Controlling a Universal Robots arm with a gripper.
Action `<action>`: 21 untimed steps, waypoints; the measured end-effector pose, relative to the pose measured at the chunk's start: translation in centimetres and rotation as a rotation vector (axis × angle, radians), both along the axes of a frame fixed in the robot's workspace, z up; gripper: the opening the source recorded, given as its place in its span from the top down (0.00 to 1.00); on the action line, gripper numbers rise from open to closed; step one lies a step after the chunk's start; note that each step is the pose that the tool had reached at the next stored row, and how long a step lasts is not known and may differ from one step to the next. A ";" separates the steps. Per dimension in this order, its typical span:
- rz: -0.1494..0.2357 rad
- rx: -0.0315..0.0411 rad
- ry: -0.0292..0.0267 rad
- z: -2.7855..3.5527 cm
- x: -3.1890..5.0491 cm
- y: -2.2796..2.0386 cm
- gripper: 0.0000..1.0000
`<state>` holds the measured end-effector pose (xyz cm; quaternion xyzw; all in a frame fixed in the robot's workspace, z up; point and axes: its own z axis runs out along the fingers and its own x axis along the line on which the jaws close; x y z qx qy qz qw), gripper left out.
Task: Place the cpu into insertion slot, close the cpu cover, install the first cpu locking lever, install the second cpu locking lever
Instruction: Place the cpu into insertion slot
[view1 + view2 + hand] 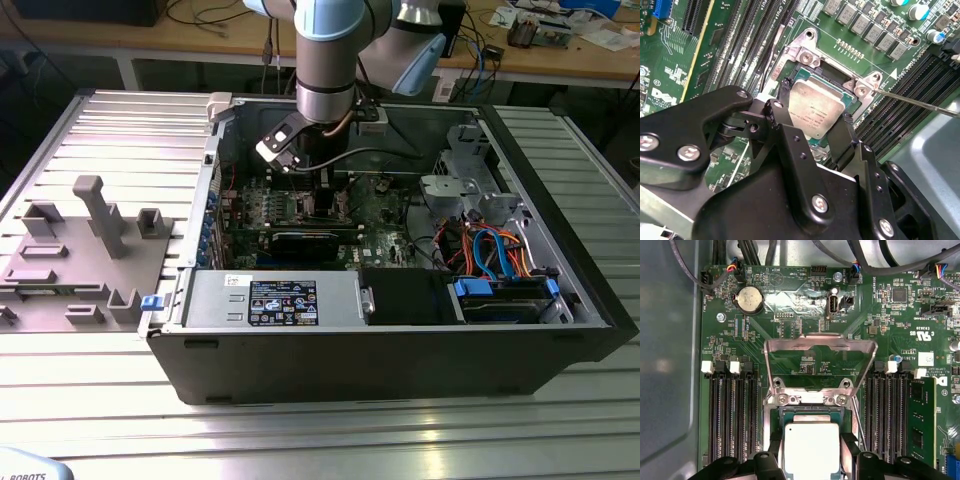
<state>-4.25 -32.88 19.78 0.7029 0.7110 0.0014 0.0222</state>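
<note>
The raised cpu cover point(820, 343) walls one side of the insertion slot point(811, 410); memory slots point(732, 420) seemingly leave both flanks low.

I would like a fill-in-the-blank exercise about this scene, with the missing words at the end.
The gripper is shut on the ____.
The cpu cover is swung ____, away from the insertion slot.
Long memory slots lie on ____ sides of the insertion slot.
Missing words: cpu; open; both.

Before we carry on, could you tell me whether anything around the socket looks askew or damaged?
Nothing stands out. The cpu lies square with the insertion slot, gripped between the fingers, and the cpu cover stands tilted open.
</note>
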 end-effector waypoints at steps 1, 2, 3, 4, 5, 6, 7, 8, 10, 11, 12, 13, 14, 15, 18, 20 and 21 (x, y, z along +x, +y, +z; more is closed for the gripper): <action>0.000 -0.0002 -0.0002 0.00 0.01 0.03 0.45; 0.000 -0.0001 -0.0001 -0.01 0.01 0.06 0.45; 0.000 0.0002 0.0000 -0.02 0.01 0.07 0.45; 0.000 0.0002 0.0000 -0.02 0.01 0.07 0.45; 0.000 0.0004 -0.0001 -0.04 0.01 0.08 0.45; 0.000 0.0004 -0.0001 -0.04 0.01 0.08 0.45; 0.000 0.0004 -0.0001 -0.04 0.01 0.08 0.45; 0.000 0.0004 -0.0001 -0.04 0.01 0.08 0.45; 0.000 0.0004 -0.0001 -0.05 0.01 0.08 0.45; 0.000 0.0004 -0.0001 -0.05 0.01 0.08 0.45; 0.000 0.0020 -0.0007 -0.09 0.02 0.11 0.44; 0.000 0.0020 -0.0008 -0.10 0.02 0.11 0.44; 0.000 0.0014 -0.0007 -0.09 0.02 0.10 0.44; 0.000 0.0009 -0.0004 -0.07 0.01 0.09 0.38; 0.000 0.0005 -0.0001 -0.06 0.01 0.08 0.38; 0.000 0.0002 -0.0002 0.14 0.01 0.08 0.38; 0.000 0.0000 -0.0001 0.29 0.01 0.08 0.38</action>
